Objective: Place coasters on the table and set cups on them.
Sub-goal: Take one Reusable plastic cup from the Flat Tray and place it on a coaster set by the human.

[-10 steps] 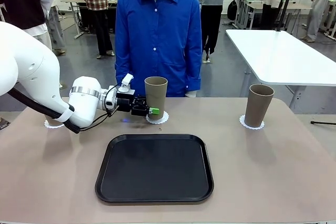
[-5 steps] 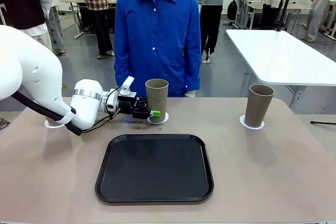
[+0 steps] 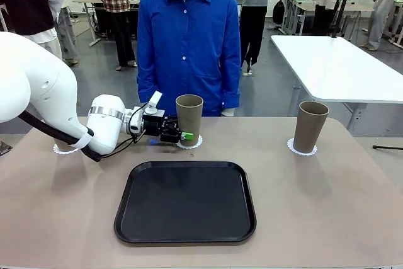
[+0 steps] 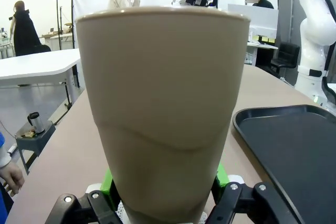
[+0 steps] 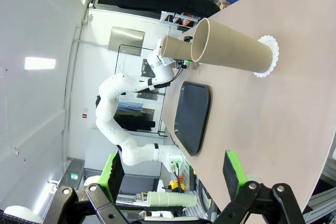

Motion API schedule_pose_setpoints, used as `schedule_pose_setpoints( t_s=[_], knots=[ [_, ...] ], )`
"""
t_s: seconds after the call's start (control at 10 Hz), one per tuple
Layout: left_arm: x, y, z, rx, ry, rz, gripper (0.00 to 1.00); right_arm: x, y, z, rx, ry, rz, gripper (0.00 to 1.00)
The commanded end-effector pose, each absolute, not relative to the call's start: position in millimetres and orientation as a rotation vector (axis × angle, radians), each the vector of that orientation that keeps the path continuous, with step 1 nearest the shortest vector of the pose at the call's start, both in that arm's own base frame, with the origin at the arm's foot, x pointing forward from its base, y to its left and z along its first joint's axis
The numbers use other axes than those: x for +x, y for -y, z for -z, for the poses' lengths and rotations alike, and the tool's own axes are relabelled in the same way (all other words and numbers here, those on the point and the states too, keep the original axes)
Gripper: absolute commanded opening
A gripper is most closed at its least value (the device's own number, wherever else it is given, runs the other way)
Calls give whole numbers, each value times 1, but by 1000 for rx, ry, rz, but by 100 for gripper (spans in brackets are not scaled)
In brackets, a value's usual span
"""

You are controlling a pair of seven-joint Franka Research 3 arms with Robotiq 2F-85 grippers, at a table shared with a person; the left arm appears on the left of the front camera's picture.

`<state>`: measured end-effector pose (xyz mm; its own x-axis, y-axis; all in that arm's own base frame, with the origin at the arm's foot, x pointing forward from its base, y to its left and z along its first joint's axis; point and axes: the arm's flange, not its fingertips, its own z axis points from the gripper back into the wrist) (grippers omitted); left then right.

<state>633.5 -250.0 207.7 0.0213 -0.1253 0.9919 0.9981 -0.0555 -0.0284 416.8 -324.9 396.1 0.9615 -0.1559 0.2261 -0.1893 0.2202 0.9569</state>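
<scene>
A tan cup [image 3: 188, 118] stands upright on the middle coaster [image 3: 196, 143], just in front of the person. My left gripper [image 3: 181, 135] is shut on the cup's lower part from the left. In the left wrist view this cup [image 4: 163, 103] fills the middle, with green pads [image 4: 108, 186] pressed on both sides of its base. A second cup [image 3: 310, 125] stands on a coaster [image 3: 300, 150] at the right. A third coaster [image 3: 61, 150] peeks out behind my left arm. My right gripper [image 5: 173, 162] hangs open and empty, well away from the second cup [image 5: 231, 51].
A black tray [image 3: 186, 201] lies empty in the middle of the beige table [image 3: 327, 206], close to me. A person in a blue shirt [image 3: 189, 42] stands at the far edge. A white table [image 3: 334, 67] stands behind at the right.
My left gripper has hardly moved and still holds the cup at the middle coaster. The right-hand cup has not moved.
</scene>
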Motion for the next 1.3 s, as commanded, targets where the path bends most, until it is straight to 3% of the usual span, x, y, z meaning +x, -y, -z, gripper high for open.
schedule_pose_setpoints(
  t_s=[0.0, 0.1, 1.2],
  knots=[
    [639, 254, -204, -1128, 1084, 1302, 81, 416, 323, -396, 1351, 300, -19, 100],
    [638, 254, -204, -1123, 1080, 1302, 100, 416, 323, -396, 1351, 300, -19, 100],
    [635, 244, -220, -1062, 1046, 1398, 100, 416, 323, -396, 1351, 300, -19, 100]
  ],
)
